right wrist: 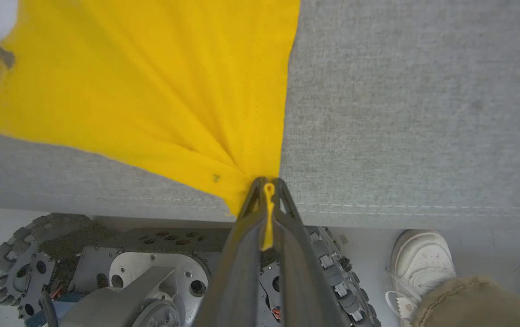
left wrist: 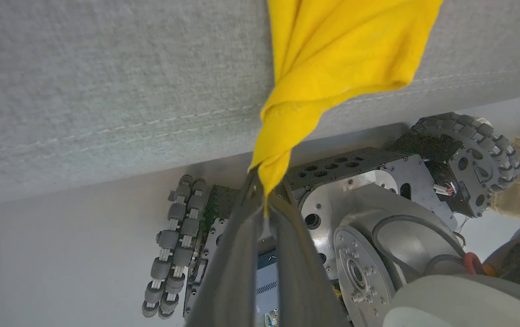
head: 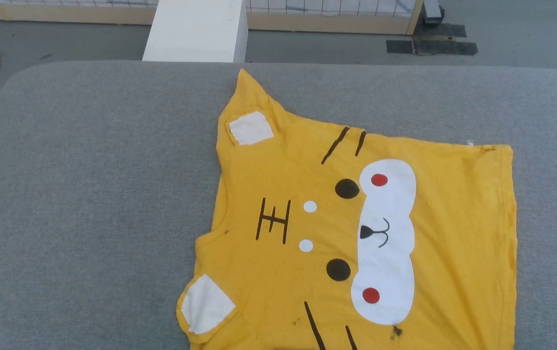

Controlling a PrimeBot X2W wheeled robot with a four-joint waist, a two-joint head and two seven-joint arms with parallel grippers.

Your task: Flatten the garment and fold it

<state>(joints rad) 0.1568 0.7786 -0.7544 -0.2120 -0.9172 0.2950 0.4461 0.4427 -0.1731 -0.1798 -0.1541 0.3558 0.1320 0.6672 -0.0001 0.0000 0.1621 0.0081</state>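
The garment [head: 370,228], a bright yellow T-shirt with a cartoon animal face, lies spread on the grey padded table [head: 88,194], its near part running off the bottom of the head view. In the left wrist view my left gripper [left wrist: 264,181] is shut on a bunched corner of the garment [left wrist: 332,54] beyond the table's near edge. In the right wrist view my right gripper [right wrist: 266,184] is shut on another corner of the garment [right wrist: 151,91], and the cloth fans out taut from the pinch onto the table.
My wheeled base [left wrist: 378,204] sits below the table's near edge [right wrist: 400,213]. A person's white shoe [right wrist: 421,256] and tan trouser leg [right wrist: 477,302] stand right beside it. Beyond the table are a white post [head: 195,29] and a wood-framed mesh barrier [head: 332,14].
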